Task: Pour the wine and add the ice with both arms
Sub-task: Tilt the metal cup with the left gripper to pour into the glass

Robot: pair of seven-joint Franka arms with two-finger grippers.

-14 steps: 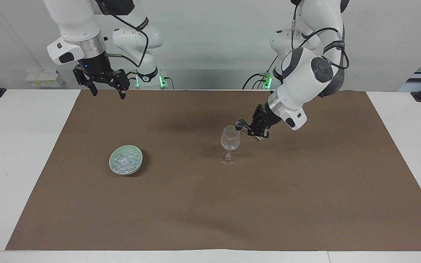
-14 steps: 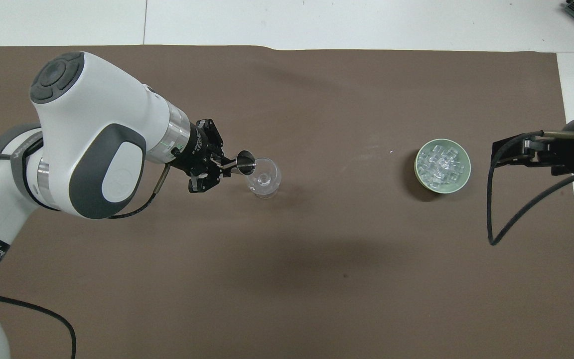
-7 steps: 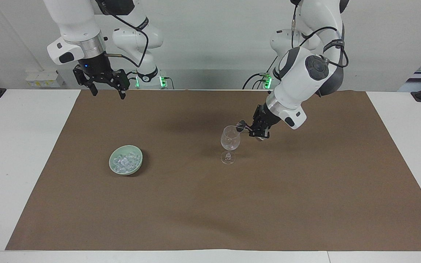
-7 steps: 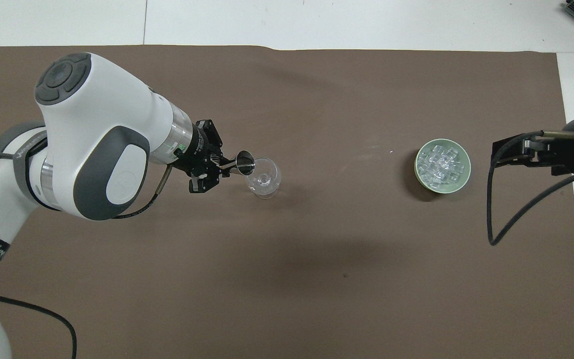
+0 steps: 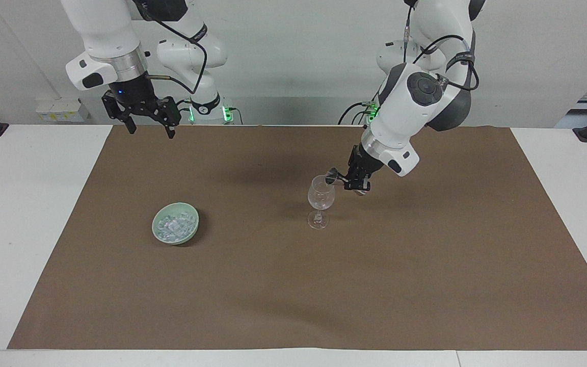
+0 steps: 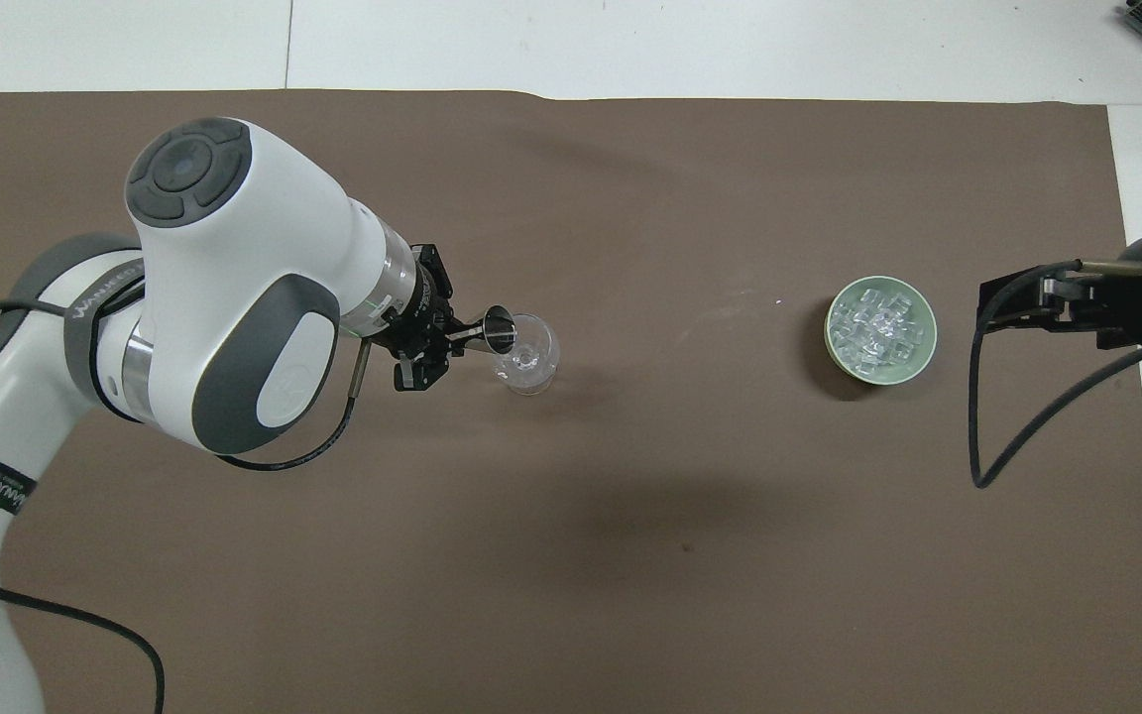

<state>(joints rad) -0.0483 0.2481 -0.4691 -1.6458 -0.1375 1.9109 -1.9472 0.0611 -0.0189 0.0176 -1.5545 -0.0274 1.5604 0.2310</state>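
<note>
While clamped on a small metal jigger (image 5: 332, 177), left end effector (image 5: 350, 181) poised just beside the rim of a clear wine glass (image 5: 320, 201), jigger tipped with its mouth at the glass's lip. Glass upright on its stem near the middle of the brown mat (image 5: 293, 285) covering the tabletop (image 5: 18, 214), somewhat toward the left arm's end. Whether any liquid is in the glass, impossible to tell. From the overhead camera, same left end effector (image 6: 452, 341) and jigger (image 6: 498, 328) seen overlapping the edge of the wine glass (image 6: 528, 354), white left arm (image 6: 234, 327) angled in from the robots' edge.

Toward the right arm's end of the mat, pale green bowl (image 5: 175, 223) heaped with ice (image 5: 174, 224), well apart from the glass; overhead, bowl (image 6: 880, 329) and ice (image 6: 876, 325) seated near the mat's end edge.

Right end effector (image 5: 148, 124) waiting with fingers spread and empty, raised high over the mat's end edge; overhead, right end effector (image 6: 1012, 302) just beside the bowl.
</note>
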